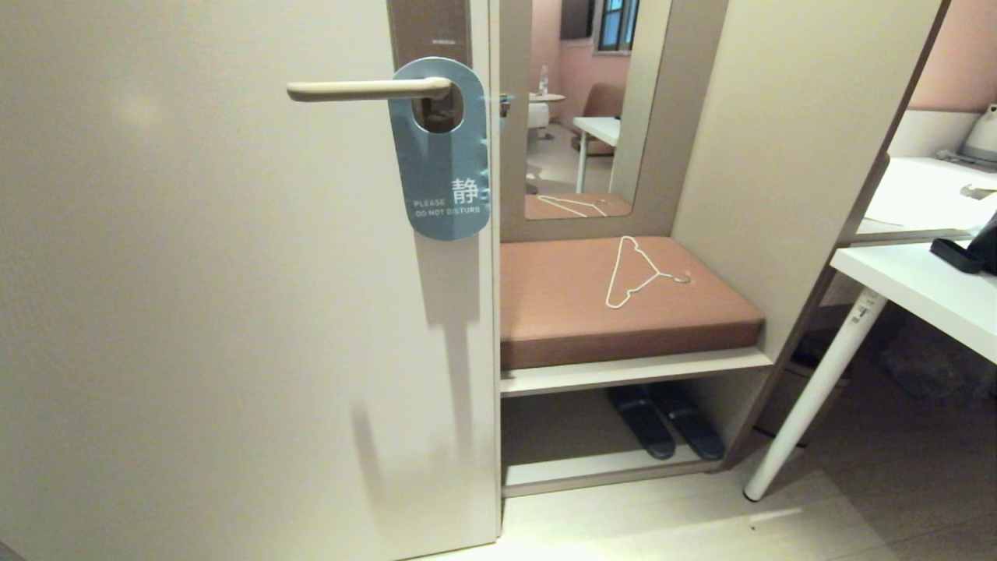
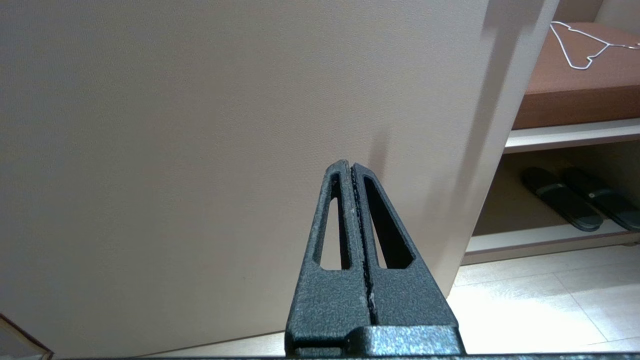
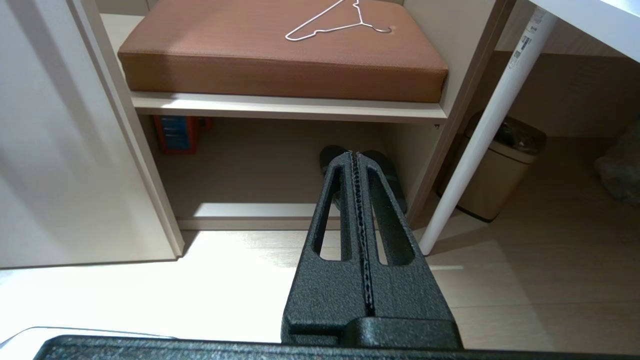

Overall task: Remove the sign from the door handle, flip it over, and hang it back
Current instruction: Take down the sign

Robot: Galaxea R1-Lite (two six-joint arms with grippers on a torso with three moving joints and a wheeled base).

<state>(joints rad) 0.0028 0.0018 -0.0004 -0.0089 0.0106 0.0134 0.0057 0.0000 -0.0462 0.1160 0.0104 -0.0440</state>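
None of the job was done: the sign hung on the door handle, blue-grey "DO NOT DISTURB" face outward. Both pincers were closed and empty, held low: my left gripper faced the bare door panel, my right gripper the slippers, well below the sign.

door handle knuckle behind sign, plate top cropped
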